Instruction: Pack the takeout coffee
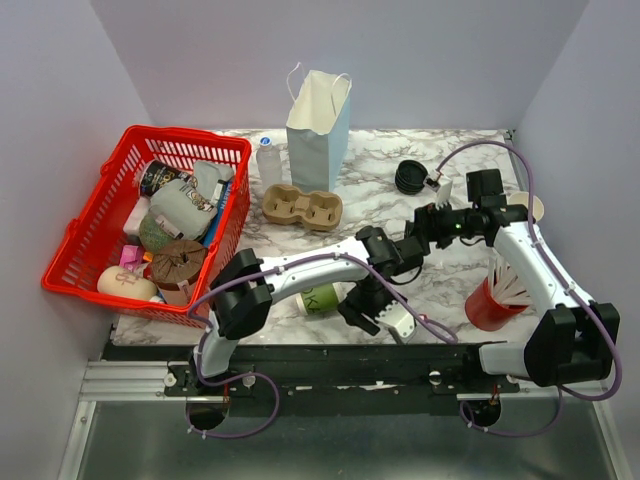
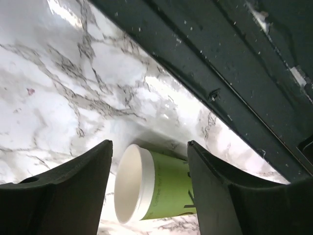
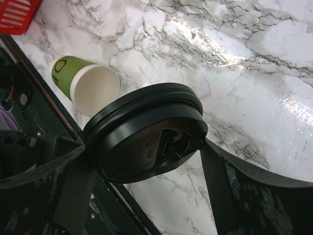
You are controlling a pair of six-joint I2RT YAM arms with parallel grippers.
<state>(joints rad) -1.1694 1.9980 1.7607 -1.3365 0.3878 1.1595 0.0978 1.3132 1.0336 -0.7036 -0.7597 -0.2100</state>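
- At the bottom of the top view we see a black rail (image 1: 300, 365) carrying both arm bases, with grey metal floor below it.
- Just past the rail starts the marble table (image 1: 380, 150), white with grey veins and glossy, closed in by plain pale walls.
- The green cup (image 1: 320, 298) lies on its side at the table's near edge, lower centre, with no lid on. In the left wrist view its white mouth faces frame left.
- The left gripper (image 2: 149, 147) hangs over the cup with its fingers spread wide, holding nothing. From above, the arm covers part of the cup.
- The right gripper (image 3: 144, 144) clamps the black lid (image 3: 146, 132), tilted above the marble. The lid hides the fingertips.
- A red cup of white sticks (image 1: 492, 300) stands at lower right.
- Farther back are a cardboard carrier (image 1: 303, 207), a stack of black lids (image 1: 410, 177), a clear bottle (image 1: 268, 160) and a white paper bag (image 1: 320, 135).
- A red basket (image 1: 75, 235) fills the left, its contents jumbled.
- Behind the right arm a pale round thing (image 1: 538, 207), perhaps a cup, is mostly hidden.
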